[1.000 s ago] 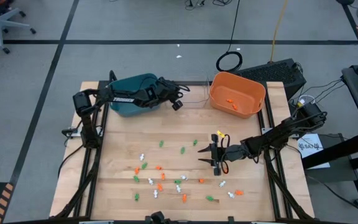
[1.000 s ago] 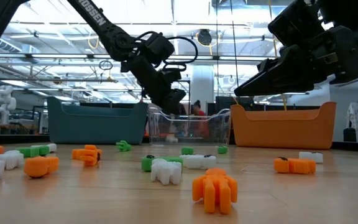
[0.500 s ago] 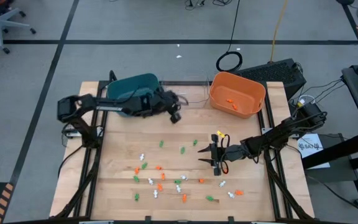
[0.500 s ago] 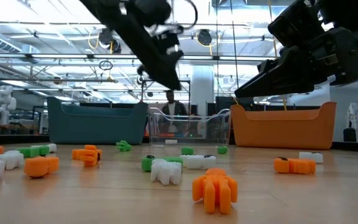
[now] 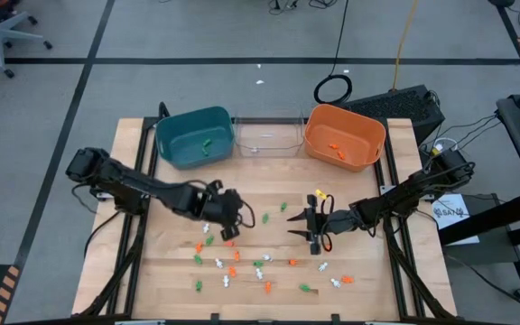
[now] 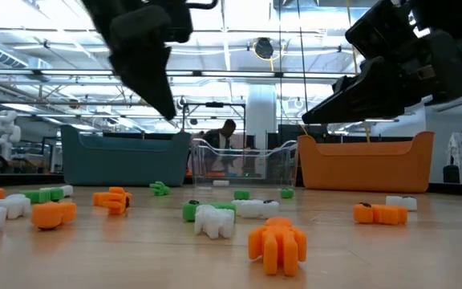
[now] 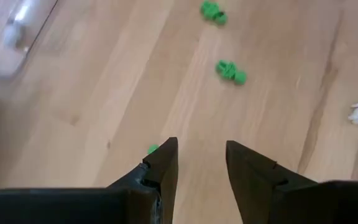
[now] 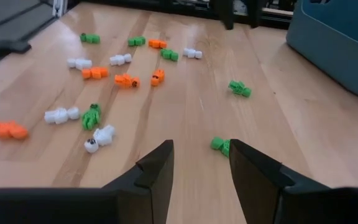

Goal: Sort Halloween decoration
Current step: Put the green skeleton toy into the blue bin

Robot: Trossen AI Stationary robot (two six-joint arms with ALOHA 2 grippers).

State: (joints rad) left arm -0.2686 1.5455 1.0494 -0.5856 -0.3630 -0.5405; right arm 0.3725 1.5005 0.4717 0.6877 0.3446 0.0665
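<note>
The Halloween decoration pieces, small orange, green and white trinkets, lie scattered on the wooden table, mostly near its front. My left gripper hovers open above the table's middle, pointing steeply down. A green piece lies on the wood just beside one of its fingers, and another green piece lies farther ahead. My right gripper stays open a little above the table at the middle right, with a green piece on the wood just ahead of its fingertips.
Along the far edge stand a teal bin with a green piece inside, a clear bin and an orange bin holding orange pieces. Bare wood lies between the bins and the trinkets. A person shows beyond the table.
My left gripper has swung from over the teal bin toward the table's near edge, to above the table's middle, tipping to point more steeply down. My right gripper has kept still.
</note>
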